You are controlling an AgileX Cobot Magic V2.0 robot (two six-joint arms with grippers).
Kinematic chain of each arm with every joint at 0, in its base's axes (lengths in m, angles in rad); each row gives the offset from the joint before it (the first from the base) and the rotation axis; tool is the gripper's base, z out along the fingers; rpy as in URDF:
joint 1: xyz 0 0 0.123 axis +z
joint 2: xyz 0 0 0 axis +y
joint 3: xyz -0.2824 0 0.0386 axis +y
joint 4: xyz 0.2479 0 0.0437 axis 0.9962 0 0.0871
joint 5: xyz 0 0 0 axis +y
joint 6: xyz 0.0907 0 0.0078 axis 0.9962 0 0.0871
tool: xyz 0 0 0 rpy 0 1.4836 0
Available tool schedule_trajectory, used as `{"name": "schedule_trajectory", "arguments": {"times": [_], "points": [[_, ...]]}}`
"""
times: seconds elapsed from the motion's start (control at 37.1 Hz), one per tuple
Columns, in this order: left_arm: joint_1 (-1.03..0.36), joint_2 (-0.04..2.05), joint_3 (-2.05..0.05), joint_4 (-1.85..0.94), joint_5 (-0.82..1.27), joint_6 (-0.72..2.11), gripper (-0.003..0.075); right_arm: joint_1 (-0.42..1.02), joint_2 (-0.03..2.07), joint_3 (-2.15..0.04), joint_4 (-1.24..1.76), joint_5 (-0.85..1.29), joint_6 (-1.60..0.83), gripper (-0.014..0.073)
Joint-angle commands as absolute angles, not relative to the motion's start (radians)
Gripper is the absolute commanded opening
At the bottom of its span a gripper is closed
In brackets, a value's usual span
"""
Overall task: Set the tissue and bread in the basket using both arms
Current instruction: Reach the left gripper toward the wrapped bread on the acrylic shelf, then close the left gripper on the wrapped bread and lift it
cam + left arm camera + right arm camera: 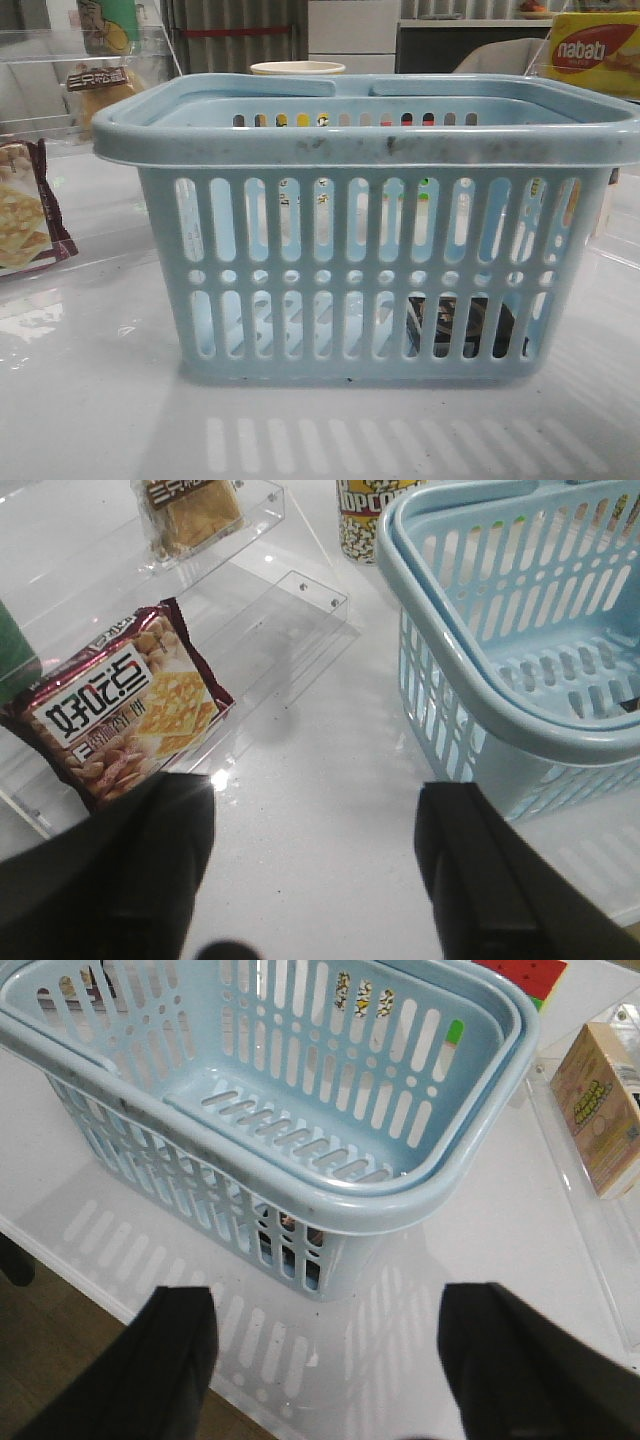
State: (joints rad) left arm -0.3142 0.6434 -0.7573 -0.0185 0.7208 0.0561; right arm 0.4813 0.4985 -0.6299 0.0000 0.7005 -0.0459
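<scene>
The light-blue basket [370, 140] stands in the middle of the table; it also shows in the left wrist view [480, 680] and the right wrist view [330, 1185]. A dark flat thing, seemingly the tissue [460, 325], shows through the basket's lower slots at its front right corner [288, 1245]. The bread [100, 95] lies on a clear shelf at the back left [195, 515]. My left gripper [318, 800] is open and empty over bare table between the cracker packet and the basket. My right gripper [330, 1305] is open and empty near the basket's corner.
A maroon-edged cracker packet [125, 705] lies on a clear acrylic stand [290, 610] left of the basket. A popcorn cup [365, 510] stands behind the basket. A yellow wafer box [595, 50] and a carton [600, 1110] are at the right. The table's front edge [60, 1250] is close.
</scene>
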Motion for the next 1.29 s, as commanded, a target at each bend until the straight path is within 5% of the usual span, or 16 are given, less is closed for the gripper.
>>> {"name": "schedule_trajectory", "arguments": {"times": [0.0,0.19,1.27], "points": [[-0.323,0.686,-0.791,-0.029,0.624,0.059,0.0506,0.48,0.5,-0.656,-0.013,0.625,-0.055,0.0571],[-0.323,0.827,-0.845,-0.024,0.603,0.059,0.0666,0.48,0.5,-0.656,-0.013,0.625,-0.055,0.0571],[-0.105,1.915,-1.711,0.016,0.389,0.059,0.0666,0.48,0.5,-0.656,-0.013,0.625,-0.055,0.0571]]}}
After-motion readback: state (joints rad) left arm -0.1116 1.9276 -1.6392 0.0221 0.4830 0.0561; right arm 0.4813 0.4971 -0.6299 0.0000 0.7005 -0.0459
